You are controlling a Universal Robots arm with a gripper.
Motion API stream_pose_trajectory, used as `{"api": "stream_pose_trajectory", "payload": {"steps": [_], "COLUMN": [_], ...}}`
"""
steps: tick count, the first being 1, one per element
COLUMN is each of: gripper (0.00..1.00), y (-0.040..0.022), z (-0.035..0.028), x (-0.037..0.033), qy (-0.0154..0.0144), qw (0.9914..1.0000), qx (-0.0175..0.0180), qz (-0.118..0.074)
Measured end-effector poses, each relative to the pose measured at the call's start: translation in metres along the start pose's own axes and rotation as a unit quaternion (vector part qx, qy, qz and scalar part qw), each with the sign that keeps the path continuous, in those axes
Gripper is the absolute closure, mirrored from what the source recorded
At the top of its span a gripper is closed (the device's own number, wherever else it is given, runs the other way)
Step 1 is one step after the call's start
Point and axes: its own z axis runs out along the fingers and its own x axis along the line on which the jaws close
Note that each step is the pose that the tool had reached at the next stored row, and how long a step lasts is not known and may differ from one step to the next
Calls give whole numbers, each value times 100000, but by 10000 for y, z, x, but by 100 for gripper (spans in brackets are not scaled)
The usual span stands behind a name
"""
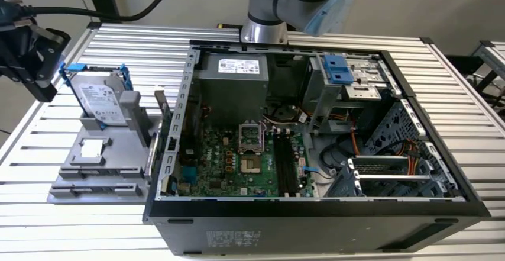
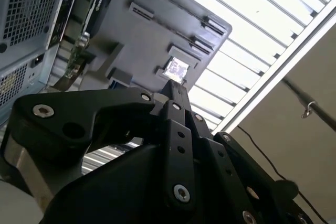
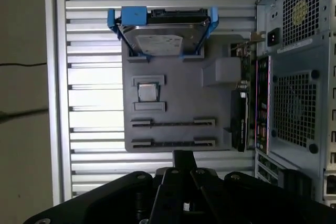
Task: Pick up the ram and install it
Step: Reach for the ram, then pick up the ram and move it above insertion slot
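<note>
The gripper [image 3: 184,157] has its fingers pressed together on nothing, well apart from the ram [image 3: 244,64]. A greenish board stands on edge at the side of the grey tray [image 3: 178,77] that faces the open computer case [image 3: 299,77]. Straight ahead of the fingertips lie the two ram sticks [image 3: 173,123] in their holders on the tray, then a small square chip [image 3: 148,92], then the hard drive [image 3: 160,43] in its blue bracket [image 3: 134,15]. The drive has a white label whose print cannot be made out. A black card [image 3: 239,124] stands just beside the greenish board, nearer the fingers. In the exterior view the arm [image 1: 264,12] rises behind the case — the gripper hangs over the slatted table [image 1: 142,42] at that view's left.
</note>
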Motion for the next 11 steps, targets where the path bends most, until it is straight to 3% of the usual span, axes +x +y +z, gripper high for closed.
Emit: {"api": "stream_pose_trajectory", "payload": {"steps": [11], "gripper": [100], "y": [-176], "z": [-8], "x": [43], "qy": [5], "qw": [100000], "qx": [-5], "qz": [-241]}}
